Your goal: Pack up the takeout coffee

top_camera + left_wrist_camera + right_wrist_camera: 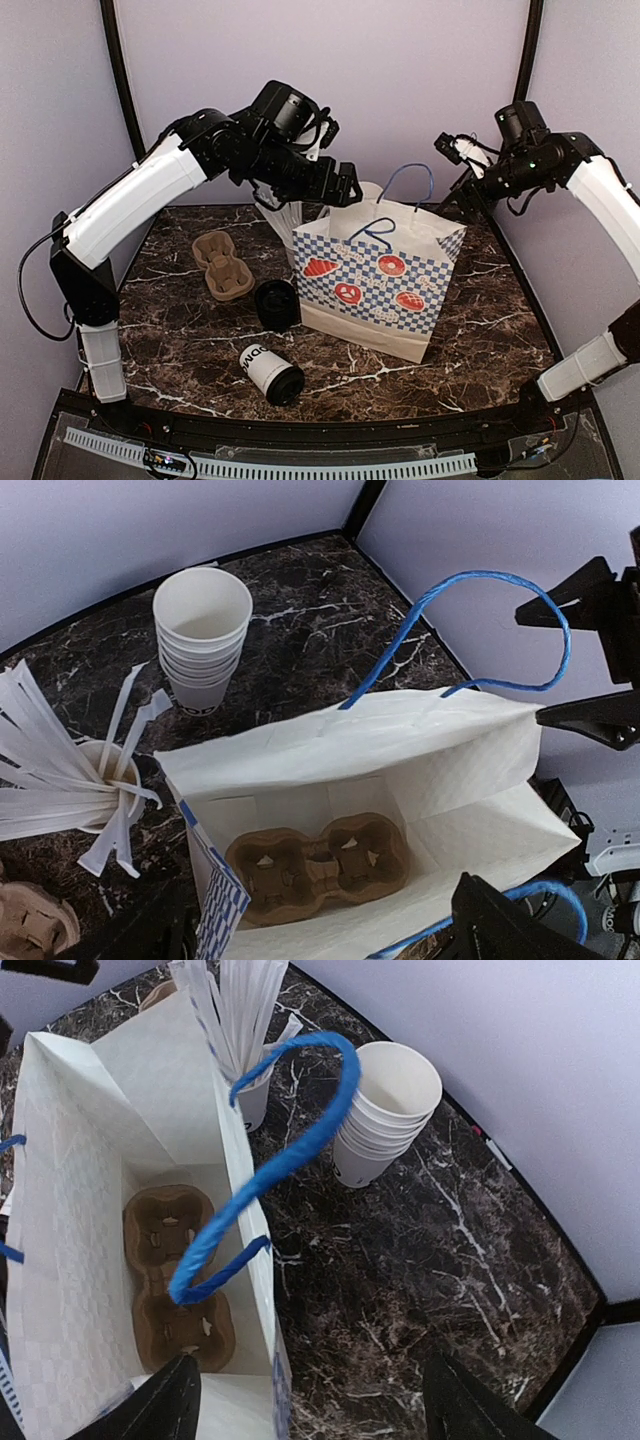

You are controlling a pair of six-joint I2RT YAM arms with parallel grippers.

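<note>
The takeout coffee cup (262,368), white with dark lettering, lies on its side near the table's front, its black lid (286,386) on the end facing front right. Both grippers are far from it, up at the checkered paper bag (385,285). My left gripper (340,186) hovers open over the bag's back left corner, with nothing between its fingers (505,925). My right gripper (458,185) stands open by the bag's back right corner, empty too. Neither wrist view shows the cup.
One brown pulp carrier (318,868) lies in the bag's bottom; another (222,265) sits on the table at left. A black round lid stack (277,304) stands beside the bag. Stacked white cups (202,635) and a cup of straws (105,780) are behind.
</note>
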